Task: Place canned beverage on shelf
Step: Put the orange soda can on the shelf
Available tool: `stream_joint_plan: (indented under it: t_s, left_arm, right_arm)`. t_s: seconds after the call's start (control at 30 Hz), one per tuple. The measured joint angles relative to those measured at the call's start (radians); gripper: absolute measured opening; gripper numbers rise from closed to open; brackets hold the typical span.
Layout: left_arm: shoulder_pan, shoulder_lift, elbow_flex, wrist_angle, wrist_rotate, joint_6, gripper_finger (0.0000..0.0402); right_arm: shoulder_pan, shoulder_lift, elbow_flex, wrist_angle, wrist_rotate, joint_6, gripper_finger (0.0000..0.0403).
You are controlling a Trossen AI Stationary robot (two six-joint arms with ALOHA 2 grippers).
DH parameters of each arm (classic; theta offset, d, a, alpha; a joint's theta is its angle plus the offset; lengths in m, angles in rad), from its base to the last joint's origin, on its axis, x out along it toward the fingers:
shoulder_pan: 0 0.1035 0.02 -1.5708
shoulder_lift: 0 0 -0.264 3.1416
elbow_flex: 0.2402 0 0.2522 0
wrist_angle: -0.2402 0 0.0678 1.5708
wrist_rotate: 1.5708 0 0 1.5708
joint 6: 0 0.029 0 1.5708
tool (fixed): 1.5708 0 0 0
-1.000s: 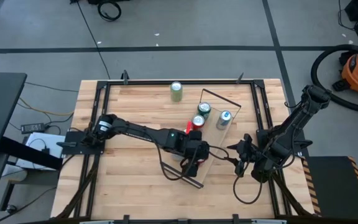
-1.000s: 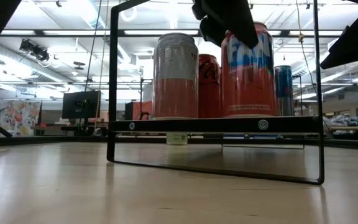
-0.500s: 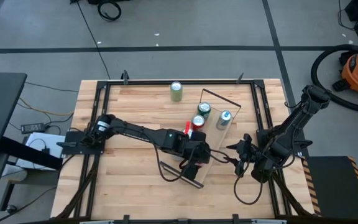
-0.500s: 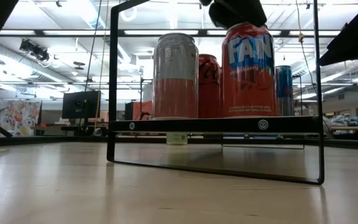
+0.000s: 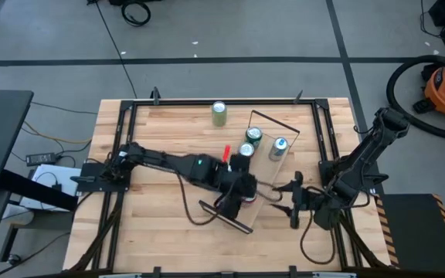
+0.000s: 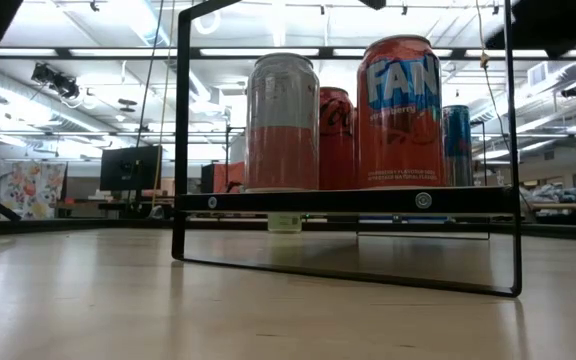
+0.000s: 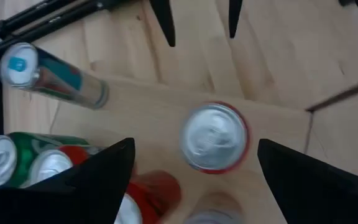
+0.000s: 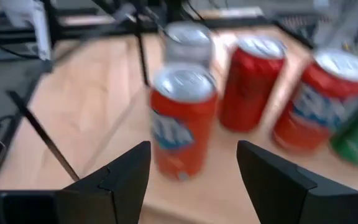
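The shelf (image 5: 263, 164) is a light-wood plank with black wire end frames, lying aslant on the table's right half; its edge shows in the low view (image 6: 348, 200). An orange Fanta can (image 6: 400, 110) stands upright on the plank beside several other cans. My left gripper (image 7: 194, 144) is open straight above this can's silver top (image 7: 215, 137), one finger on either side and clear of it; it also shows in the high view (image 5: 242, 193). My right gripper (image 8: 192, 152) is open and empty right of the shelf (image 5: 292, 201), facing the Fanta can (image 8: 182, 121).
On the plank stand a silver-and-red can (image 6: 282, 120), a red can (image 6: 336, 135), a blue can (image 5: 278, 147) and a green can (image 5: 252, 137). One green can (image 5: 219, 113) stands alone on the table near the far edge. Black rails frame the table (image 5: 207, 102).
My left gripper has come off the Fanta can's top and gone straight up, almost out of the low view. The can stays upright on the plank. My right gripper has shifted a little toward the table's near edge.
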State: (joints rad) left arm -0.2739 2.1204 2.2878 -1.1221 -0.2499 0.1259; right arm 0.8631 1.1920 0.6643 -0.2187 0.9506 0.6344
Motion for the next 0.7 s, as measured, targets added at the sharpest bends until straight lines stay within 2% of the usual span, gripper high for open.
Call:
stream_joint_plan:
  t_s: [0.13,0.27,0.47,0.6,0.7]
  left_arm:
    - [-0.060,-0.021,-0.071,0.008,-0.069,0.000,0.0334]
    - [-0.101,-0.044,-0.103,-0.016,-0.116,-0.008,0.0314]
    - [-0.133,-0.120,-0.196,-0.027,-0.175,-0.028,0.0291]
    - [-0.147,-0.209,-0.312,0.015,-0.227,-0.045,0.0283]
    - [-0.146,-0.277,-0.398,0.058,-0.244,-0.056,0.0280]
  right_arm:
    - [-0.018,0.072,0.000,0.165,0.004,-0.192,0.0250]
    - [-0.041,0.133,0.000,0.257,0.026,-0.285,0.0250]
    - [-0.056,0.204,0.000,0.298,0.028,-0.213,0.0266]
    - [-0.063,0.261,0.000,0.299,0.021,-0.135,0.0287]
    - [-0.063,0.285,0.001,0.296,0.058,-0.099,0.0304]
